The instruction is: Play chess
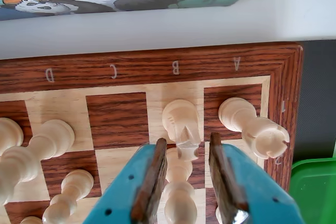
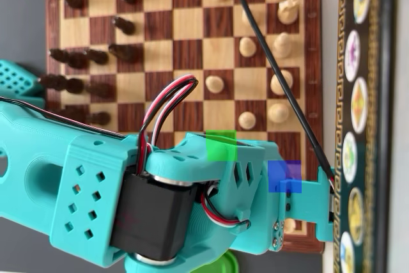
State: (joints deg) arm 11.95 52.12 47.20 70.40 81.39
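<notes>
Pincer (image 1: 188,153): spread, straddling white knight (image 1: 181,124) on chessboard (image 1: 157,66); not touching. White rook (image 1: 254,127) just beside.

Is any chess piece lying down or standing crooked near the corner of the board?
Nothing stands out. In the wrist view the rook on the A file and the knight on the B file both stand upright inside their squares. The pincer is open above the knight, touching nothing visible.

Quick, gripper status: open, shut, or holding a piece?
Gripper: open, holding nothing; its fingers straddle the white knight on the B file without clamping it.
</notes>
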